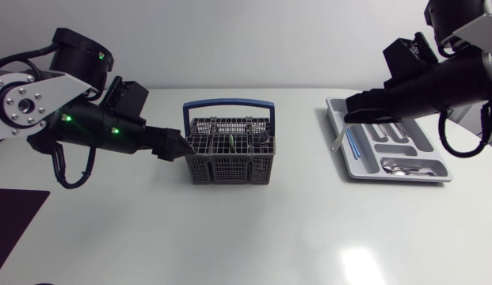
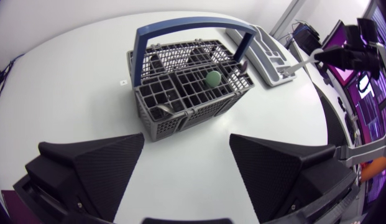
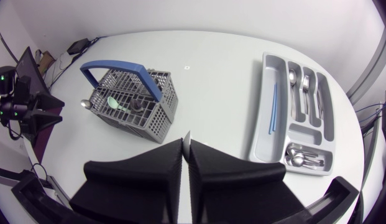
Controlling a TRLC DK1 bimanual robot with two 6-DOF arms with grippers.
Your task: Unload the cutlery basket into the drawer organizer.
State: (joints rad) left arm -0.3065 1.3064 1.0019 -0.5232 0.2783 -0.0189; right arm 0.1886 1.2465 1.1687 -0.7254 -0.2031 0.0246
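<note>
R gripper [image 3: 186, 149] pinched a slim utensil [image 1: 336, 142] over organizer's [image 3: 262, 140] basket-side edge: placing step. Next: lower into slot, release. L gripper [image 2: 186, 146] gaped wide by basket [image 1: 230, 168].

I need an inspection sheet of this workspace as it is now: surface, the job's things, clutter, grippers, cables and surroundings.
Surface: white table, one small mark.
Job's things: cutlery basket upright, a green spoon inside; drawer organizer holds two blue sticks and metal cutlery.
Clutter: nothing seen.
Grippers: left gripper open, basket ahead of it; right gripper shut on a thin pale utensil, over the organizer's edge.
Cables: black cables loop under the left arm.
Surroundings: screens and cables beyond the table.
</note>
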